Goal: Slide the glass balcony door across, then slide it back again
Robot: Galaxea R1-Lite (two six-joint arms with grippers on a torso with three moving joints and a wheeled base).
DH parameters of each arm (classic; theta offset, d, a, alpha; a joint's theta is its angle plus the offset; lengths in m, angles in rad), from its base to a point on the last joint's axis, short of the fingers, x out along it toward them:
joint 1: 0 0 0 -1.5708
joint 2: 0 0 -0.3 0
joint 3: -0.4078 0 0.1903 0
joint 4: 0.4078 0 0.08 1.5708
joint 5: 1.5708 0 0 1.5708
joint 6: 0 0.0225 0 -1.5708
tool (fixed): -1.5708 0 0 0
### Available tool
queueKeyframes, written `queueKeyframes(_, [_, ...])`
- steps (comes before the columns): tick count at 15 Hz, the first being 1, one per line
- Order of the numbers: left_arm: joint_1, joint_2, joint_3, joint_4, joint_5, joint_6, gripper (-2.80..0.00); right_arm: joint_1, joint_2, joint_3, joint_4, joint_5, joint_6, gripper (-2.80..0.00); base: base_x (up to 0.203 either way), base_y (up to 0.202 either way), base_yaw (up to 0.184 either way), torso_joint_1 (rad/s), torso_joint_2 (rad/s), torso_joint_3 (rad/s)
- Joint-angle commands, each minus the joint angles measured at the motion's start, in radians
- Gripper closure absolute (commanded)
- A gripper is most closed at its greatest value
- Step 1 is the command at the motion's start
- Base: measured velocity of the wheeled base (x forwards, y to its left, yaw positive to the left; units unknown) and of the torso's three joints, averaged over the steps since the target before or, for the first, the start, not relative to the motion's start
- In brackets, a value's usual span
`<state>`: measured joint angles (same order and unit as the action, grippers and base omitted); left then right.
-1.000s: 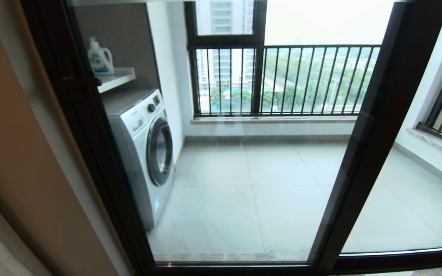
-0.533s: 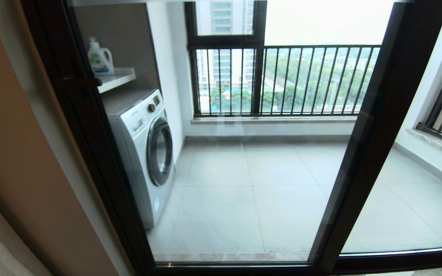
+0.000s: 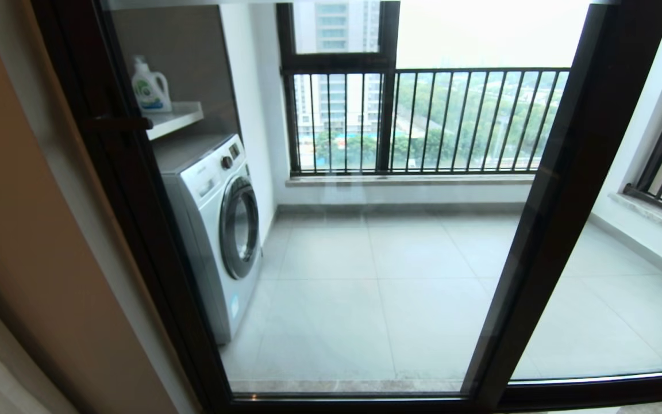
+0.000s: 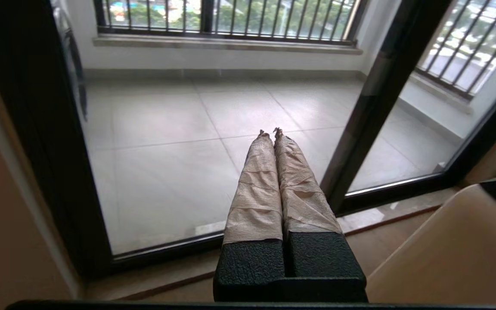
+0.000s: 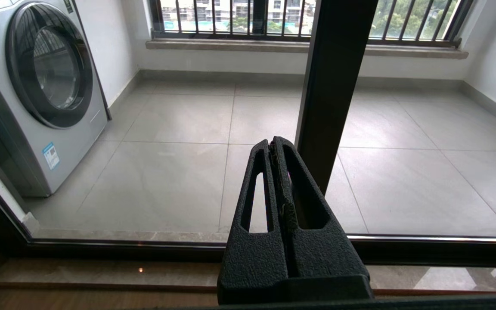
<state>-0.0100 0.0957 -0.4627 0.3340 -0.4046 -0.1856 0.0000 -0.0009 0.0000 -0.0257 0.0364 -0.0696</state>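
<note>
The glass balcony door point(image 3: 365, 259) fills the middle of the head view, its left upright against the wall-side frame. A small black handle point(image 3: 123, 122) sticks out from that left upright. The door's right side ends at a dark upright point(image 3: 543, 218). Neither arm shows in the head view. In the left wrist view my left gripper point(image 4: 271, 132), its fingers wrapped in beige tape, is shut on nothing, low and back from the door glass point(image 4: 166, 172). In the right wrist view my right gripper point(image 5: 274, 142) is shut and empty, before the dark upright point(image 5: 334, 86).
Behind the glass stand a white washing machine point(image 3: 216, 224), a detergent bottle point(image 3: 150, 86) on a shelf and the black-railed window point(image 3: 423, 121). A handleless glass panel point(image 3: 624, 287) lies to the right, a beige wall point(image 3: 20, 230) to the left. The bottom track point(image 5: 101, 247) runs along the floor.
A small grey object at the head view's left edge one second ago has gone out of view. The door and its handle stand where they were.
</note>
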Motion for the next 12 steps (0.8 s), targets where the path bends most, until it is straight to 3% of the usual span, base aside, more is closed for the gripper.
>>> queueKeyframes(1, [0.006, -0.093, 0.09, 0.034, 0.236, 0.086, 0.0, 0.0, 0.001, 0.012, 0.0, 0.0, -0.001, 0.0, 0.0, 0.0, 0.0, 0.0, 0.0, 0.0])
queueKeyframes(3, [0.007, -0.094, 0.179, -0.01, 0.306, 0.16, 0.0, 0.0, 0.001, 0.012, 0.0, 0.0, -0.001, 0.0, 0.0, 0.0, 0.0, 0.0, 0.0, 0.0])
queueKeyframes(8, [0.007, -0.094, 0.463, -0.405, 0.327, 0.211, 0.0, 0.0, 0.001, 0.012, 0.0, 0.0, -0.001, 0.0, 0.0, 0.0, 0.0, 0.0, 0.0, 0.0])
queueKeyframes(10, [0.007, -0.094, 0.463, -0.405, 0.333, 0.253, 0.0, 0.0, 0.001, 0.012, 0.0, 0.0, -0.001, 0.0, 0.0, 0.0, 0.0, 0.0, 0.0, 0.0])
queueKeyframes(12, [0.007, -0.094, 0.462, -0.335, 0.379, 0.316, 0.0, 0.0, 0.001, 0.012, 0.0, -0.001, -0.001, 0.0, 0.0, 0.0, 0.0, 0.0, 0.0, 0.0])
